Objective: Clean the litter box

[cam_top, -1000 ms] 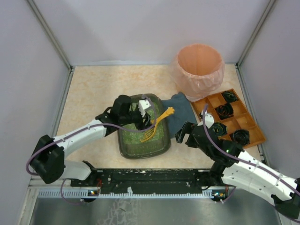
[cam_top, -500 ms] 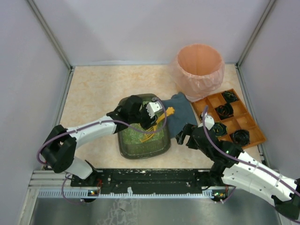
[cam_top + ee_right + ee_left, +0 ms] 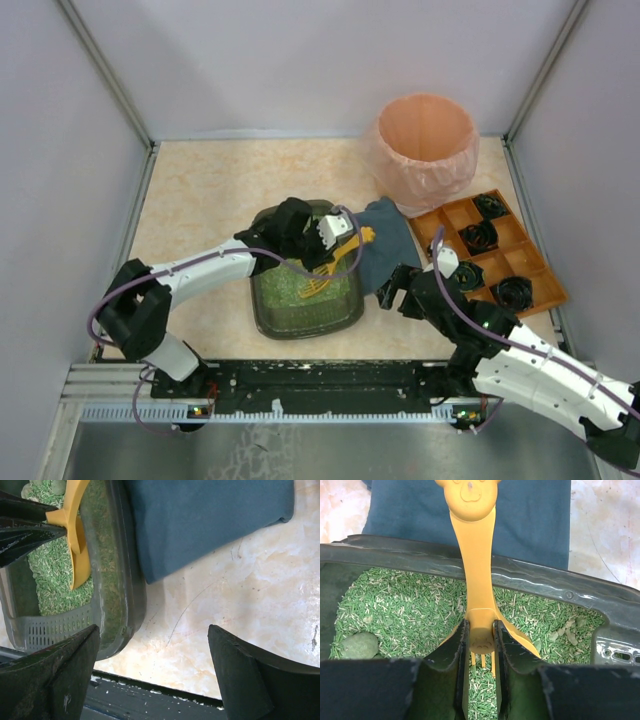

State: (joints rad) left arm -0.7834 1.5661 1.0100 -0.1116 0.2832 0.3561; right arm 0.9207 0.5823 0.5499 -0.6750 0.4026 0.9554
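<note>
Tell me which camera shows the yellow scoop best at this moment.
Left wrist: the yellow scoop fills the frame, its handle crossing the litter box rim, its neck pinched in the left tool. Top external shows it small, partly hidden by the left arm. Right wrist catches only part of it at the frame's corner.

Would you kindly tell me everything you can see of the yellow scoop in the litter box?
The yellow scoop looks like plastic: a flat handle ending in a bear face, widening to a pronged head. The left end effector pinches it where handle meets head. The head sits over the green litter; the handle crosses the litter box rim, its end above the blue cloth.
</note>
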